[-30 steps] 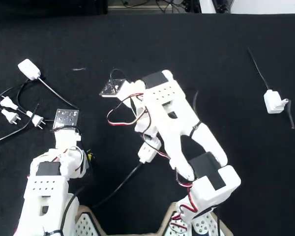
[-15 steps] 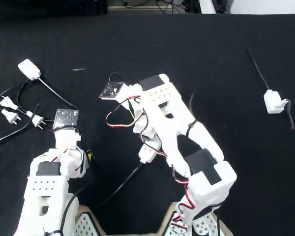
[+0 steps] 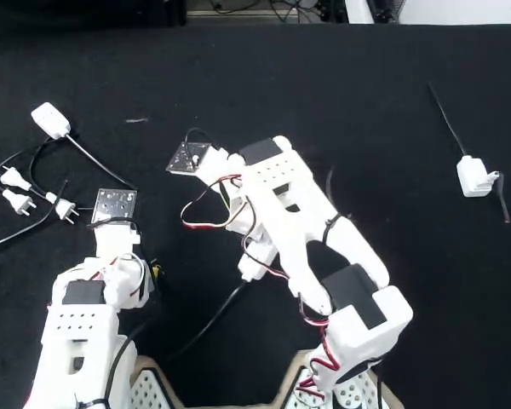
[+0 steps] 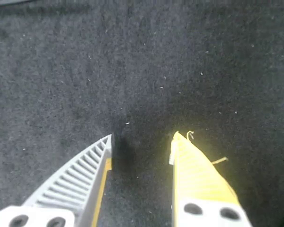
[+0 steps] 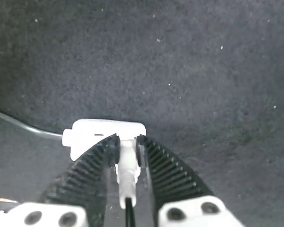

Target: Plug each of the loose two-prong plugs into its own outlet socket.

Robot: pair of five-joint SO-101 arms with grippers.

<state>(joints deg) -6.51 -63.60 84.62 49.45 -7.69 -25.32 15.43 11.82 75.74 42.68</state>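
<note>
Currently your right gripper (image 5: 127,140) is pinching the small white two-prong plug (image 5: 128,166) in closed fingers at lower centre, and the plug is touching the white plastic outlet socket (image 5: 104,134). It is likely light, rigid and slick, so gripping its flat sides is suiting it. Your left gripper (image 4: 142,139) is hanging open over the black felt surface (image 4: 180,56).

The right arm (image 3: 283,200) has been swung a little toward the left edge of the tabletop (image 3: 392,85), and its elbow end has been drawn slightly nearer the front edge. The white outlet socket (image 3: 249,267) beneath the arm has stayed about where it was.
</note>
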